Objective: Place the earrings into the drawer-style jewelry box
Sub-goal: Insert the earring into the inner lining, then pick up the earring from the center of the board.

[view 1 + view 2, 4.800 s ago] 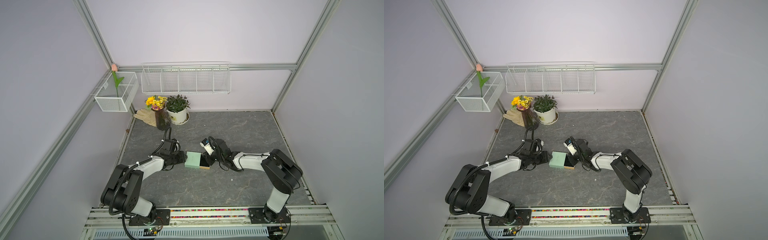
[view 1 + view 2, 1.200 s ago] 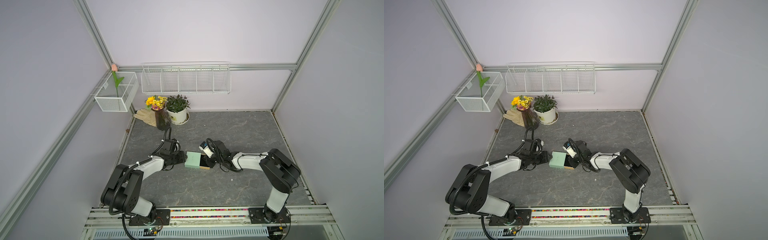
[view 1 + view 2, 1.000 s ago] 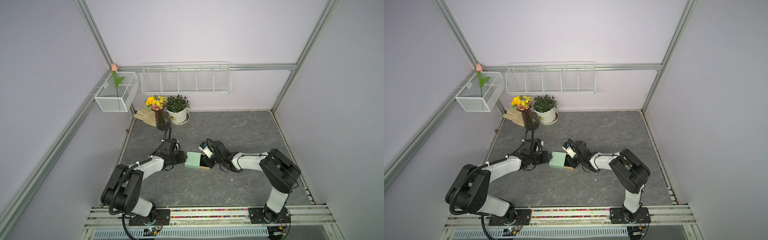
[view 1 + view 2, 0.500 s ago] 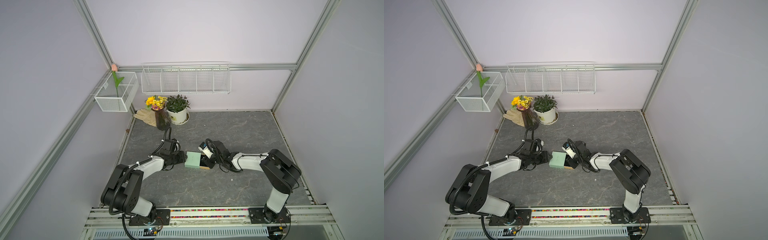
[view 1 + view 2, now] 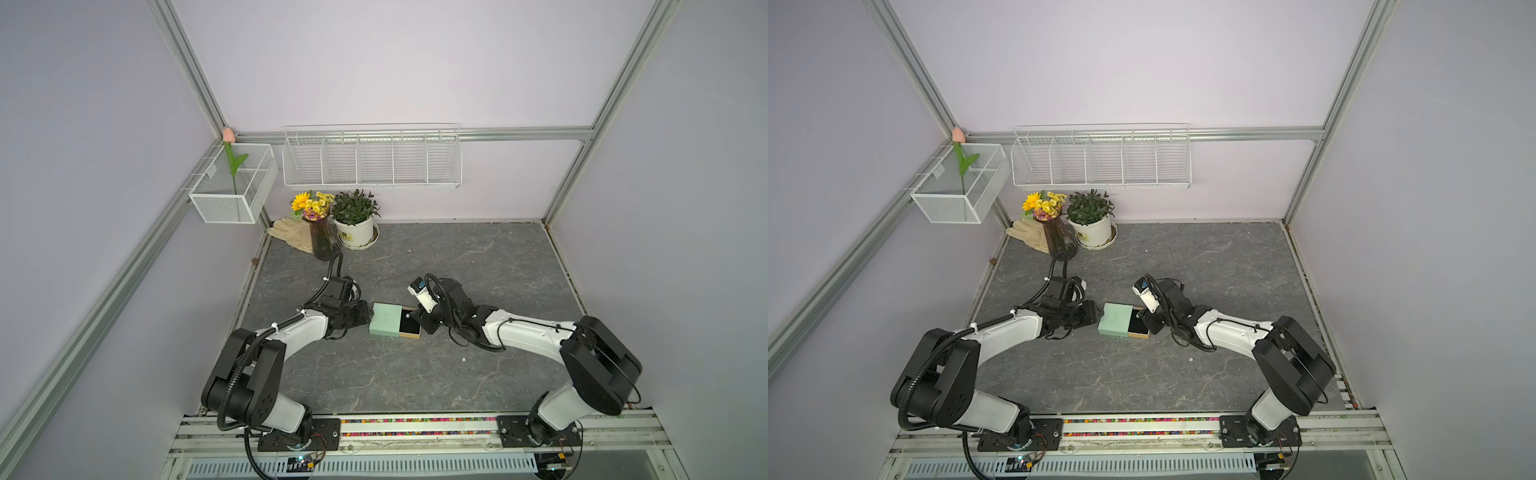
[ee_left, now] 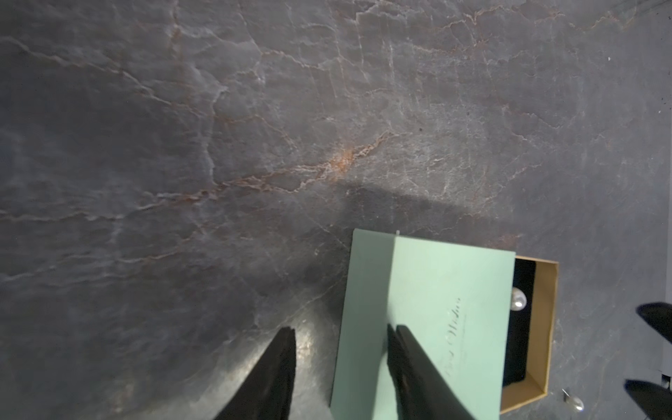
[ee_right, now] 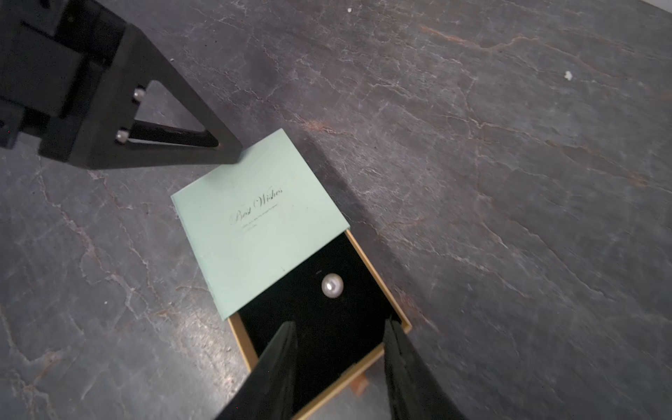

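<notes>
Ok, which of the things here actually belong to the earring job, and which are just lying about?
On the job: jewelry box, its tray pulled out; first earring in the tray; second earring on the table near the tray.

Just lying about: flower vase, potted plant, glove, mesh basket with a tulip, wire shelf.

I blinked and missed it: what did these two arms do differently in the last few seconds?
The right gripper crept closer over the open tray and spread its jaws, seemingly dropping a pearl earring into it. The left gripper and the jewelry box stayed put.
</notes>
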Action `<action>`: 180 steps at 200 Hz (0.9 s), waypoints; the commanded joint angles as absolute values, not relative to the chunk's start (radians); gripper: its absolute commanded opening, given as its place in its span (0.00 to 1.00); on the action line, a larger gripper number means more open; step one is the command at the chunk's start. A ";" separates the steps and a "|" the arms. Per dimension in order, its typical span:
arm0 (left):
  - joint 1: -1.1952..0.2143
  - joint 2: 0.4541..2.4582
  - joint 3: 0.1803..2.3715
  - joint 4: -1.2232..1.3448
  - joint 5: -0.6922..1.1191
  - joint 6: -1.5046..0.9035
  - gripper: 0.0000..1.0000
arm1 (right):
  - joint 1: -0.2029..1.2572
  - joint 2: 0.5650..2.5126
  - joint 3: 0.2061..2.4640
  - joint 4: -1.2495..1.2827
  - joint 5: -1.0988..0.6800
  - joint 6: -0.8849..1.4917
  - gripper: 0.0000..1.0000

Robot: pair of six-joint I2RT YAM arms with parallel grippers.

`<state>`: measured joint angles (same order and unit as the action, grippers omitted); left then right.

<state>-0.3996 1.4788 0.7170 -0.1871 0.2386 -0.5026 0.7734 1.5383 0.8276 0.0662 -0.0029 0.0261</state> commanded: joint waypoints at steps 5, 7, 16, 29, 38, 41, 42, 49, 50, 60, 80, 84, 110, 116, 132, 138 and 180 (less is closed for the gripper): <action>-0.404 1.403 0.803 -0.305 0.153 -0.503 0.49 | 0.765 1.434 0.798 -0.103 0.095 0.140 0.43; -0.403 1.399 0.807 -0.313 0.146 -0.501 0.49 | 0.765 1.425 0.797 -0.113 0.097 0.147 0.43; -0.408 1.378 0.830 -0.346 0.118 -0.492 0.51 | 0.763 1.387 0.789 -0.172 0.120 0.185 0.43; -0.427 1.352 0.863 -0.388 0.069 -0.471 0.52 | 0.761 1.340 0.790 -0.277 0.170 0.256 0.41; -0.442 1.341 0.885 -0.405 0.047 -0.460 0.54 | 0.756 1.311 0.796 -0.352 0.185 0.295 0.40; -0.448 1.339 0.890 -0.409 0.043 -0.457 0.55 | 0.754 1.303 0.797 -0.379 0.187 0.304 0.40; -0.450 1.339 0.893 -0.408 0.042 -0.457 0.56 | 0.753 1.301 0.798 -0.387 0.187 0.307 0.40; -0.463 1.337 0.907 -0.409 0.042 -0.452 0.58 | 0.748 1.286 0.803 -0.447 0.186 0.330 0.40; -0.464 1.338 0.909 -0.409 0.043 -0.451 0.58 | 0.748 1.283 0.804 -0.454 0.186 0.334 0.40; -0.490 1.340 0.926 -0.404 0.046 -0.448 0.59 | 0.734 1.268 0.815 -0.540 0.187 0.381 0.40; -0.564 1.363 0.962 -0.384 0.042 -0.436 0.60 | 0.704 1.254 0.826 -0.685 0.153 0.473 0.39; -0.581 1.368 0.969 -0.381 0.037 -0.434 0.60 | 0.701 1.253 0.825 -0.710 0.147 0.489 0.39; -0.670 1.415 0.989 -0.332 0.020 -0.444 0.60 | 0.694 1.250 0.825 -0.828 0.091 0.544 0.39; -0.685 1.426 0.989 -0.317 0.023 -0.446 0.59 | 0.695 1.254 0.825 -0.850 0.082 0.540 0.39; -0.715 1.453 0.989 -0.286 0.024 -0.457 0.59 | 0.695 1.277 0.836 -0.899 0.053 0.500 0.39; -0.722 1.462 0.991 -0.279 0.024 -0.460 0.59 | 0.695 1.287 0.844 -0.914 0.041 0.479 0.38; -0.726 1.484 0.980 -0.250 0.008 -0.487 0.59 | 0.719 1.350 0.873 -0.936 -0.010 0.336 0.38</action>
<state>-0.7242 1.4826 0.9726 -0.2882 0.0441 -0.4648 0.7048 1.3148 0.8444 -0.8764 0.0433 0.4168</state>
